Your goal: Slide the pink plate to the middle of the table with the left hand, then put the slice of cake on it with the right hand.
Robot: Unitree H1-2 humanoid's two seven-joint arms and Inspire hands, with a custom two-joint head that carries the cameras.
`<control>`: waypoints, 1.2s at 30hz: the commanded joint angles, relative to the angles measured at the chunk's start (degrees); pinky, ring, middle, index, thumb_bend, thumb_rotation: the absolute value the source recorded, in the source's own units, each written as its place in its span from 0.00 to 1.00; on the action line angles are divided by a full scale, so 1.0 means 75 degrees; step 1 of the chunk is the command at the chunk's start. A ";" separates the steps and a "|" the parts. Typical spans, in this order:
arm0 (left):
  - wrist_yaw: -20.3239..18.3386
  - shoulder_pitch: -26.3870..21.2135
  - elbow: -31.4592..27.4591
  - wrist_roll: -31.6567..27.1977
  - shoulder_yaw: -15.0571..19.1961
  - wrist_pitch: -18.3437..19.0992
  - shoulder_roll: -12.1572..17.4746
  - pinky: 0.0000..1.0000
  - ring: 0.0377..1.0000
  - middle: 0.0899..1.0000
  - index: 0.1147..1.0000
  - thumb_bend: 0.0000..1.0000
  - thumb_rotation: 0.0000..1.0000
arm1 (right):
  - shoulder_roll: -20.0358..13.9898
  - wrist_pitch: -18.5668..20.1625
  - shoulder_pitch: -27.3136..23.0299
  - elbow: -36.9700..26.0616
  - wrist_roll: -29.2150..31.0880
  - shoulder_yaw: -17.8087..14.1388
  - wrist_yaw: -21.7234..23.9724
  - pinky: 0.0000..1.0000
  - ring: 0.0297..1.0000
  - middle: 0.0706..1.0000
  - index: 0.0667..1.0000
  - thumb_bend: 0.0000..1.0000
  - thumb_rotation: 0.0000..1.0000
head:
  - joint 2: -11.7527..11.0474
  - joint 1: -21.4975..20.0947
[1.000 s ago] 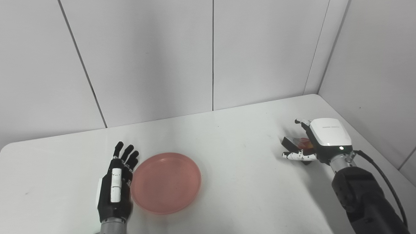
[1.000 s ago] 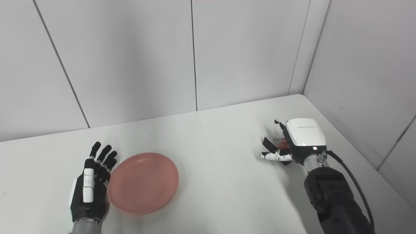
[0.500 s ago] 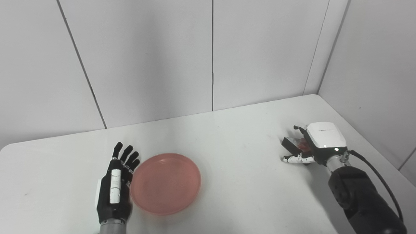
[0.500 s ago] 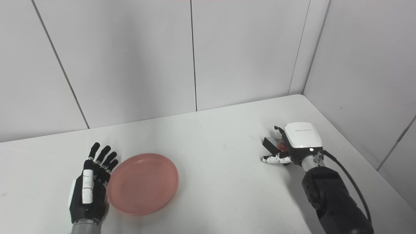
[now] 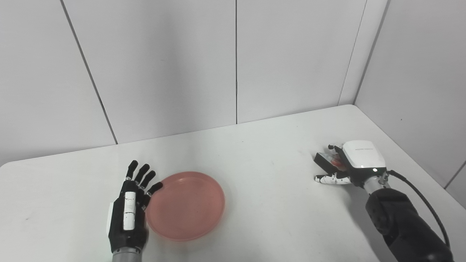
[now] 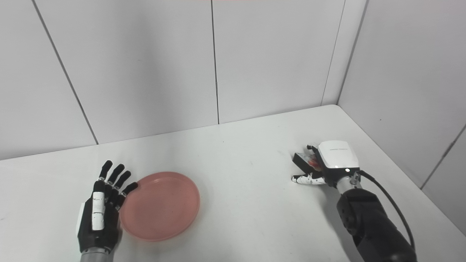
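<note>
The pink plate (image 5: 185, 205) lies flat on the white table (image 5: 255, 174), left of the middle. My left hand (image 5: 127, 214) rests open against the plate's left side, fingers pointing away from me and little fingertip on the rim. At the right, the slice of cake (image 5: 327, 160), dark with a red top, sits on the table. My right hand (image 5: 358, 160) is open around it: the thumb lies on the near side and the fingers curl over the far side. The white back of the hand hides most of the cake and the fingers.
Grey wall panels close off the table at the back and along the right, near my right hand. The table's rounded back-left corner (image 5: 7, 165) shows at the left. A black cable (image 5: 418, 189) runs along my right forearm.
My left little finger has spread out onto the plate's rim. My right hand has sunk lower and drawn slightly back around the cake. The plate and cake have stayed put; the view shifted slightly.
</note>
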 commanded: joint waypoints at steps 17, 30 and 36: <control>-0.0041 0.0798 0.0412 0.0044 -0.0126 0.0065 -0.0036 0.86 0.87 0.88 0.91 0.89 0.78 | -0.0304 -0.0415 -0.0250 0.0844 0.1020 0.0640 -0.0966 0.13 0.15 0.18 0.25 0.55 0.37 | 0.0037 0.0028; -0.0040 0.0788 0.0353 0.0020 -0.0132 0.0126 -0.0026 0.81 0.87 0.88 0.90 0.89 0.78 | -0.0382 -0.0234 -0.0071 0.0617 0.1141 0.0804 -0.0865 0.14 0.18 0.22 0.30 0.56 0.40 | 0.0076 0.0048; -0.0021 0.0774 0.0309 0.0037 -0.0135 0.0169 -0.0010 0.83 0.87 0.88 0.91 0.90 0.78 | -0.0400 -0.0254 -0.0020 0.0071 0.1157 0.0823 -0.0777 0.15 0.18 0.22 0.30 0.56 0.40 | 0.0090 0.0058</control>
